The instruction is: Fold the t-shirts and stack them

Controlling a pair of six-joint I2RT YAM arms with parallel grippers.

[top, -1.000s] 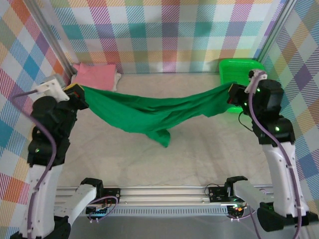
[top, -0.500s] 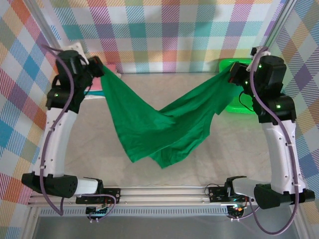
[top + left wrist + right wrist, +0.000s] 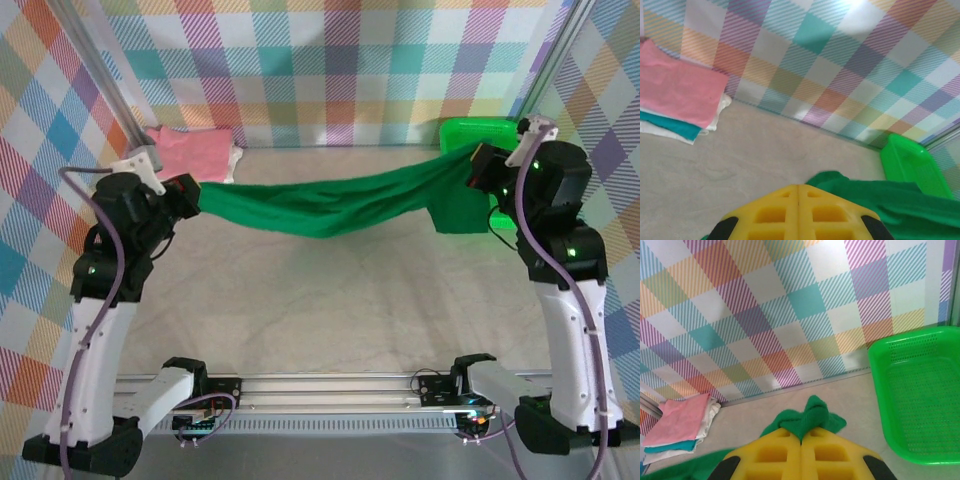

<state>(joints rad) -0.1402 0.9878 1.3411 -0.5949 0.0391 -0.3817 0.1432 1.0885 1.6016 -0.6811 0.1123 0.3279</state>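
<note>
A dark green t-shirt [image 3: 330, 205] hangs stretched in the air between both grippers, sagging in the middle above the table. My left gripper [image 3: 190, 193] is shut on its left end; in the left wrist view the yellow jaws [image 3: 799, 189] are pressed together with the green t-shirt [image 3: 890, 200] beside them. My right gripper [image 3: 478, 165] is shut on the right end, and a bunch of the green t-shirt [image 3: 807, 419] pokes out past the yellow jaws [image 3: 801, 436]. A folded stack of pink, white and teal t-shirts [image 3: 192, 152] lies at the back left.
A bright green plastic basket [image 3: 482, 135] stands at the back right, just behind the right gripper, also seen as the basket [image 3: 917, 390]. The folded stack [image 3: 680, 92] rests against the chequered back wall. Beige table surface [image 3: 330, 300] lies beneath the shirt.
Both arms have pulled apart, the left lowering and the right rising, so the shirt went from a deep V-shaped hang to a taut, nearly level band. The left gripper has come down and forward from the back corner.
</note>
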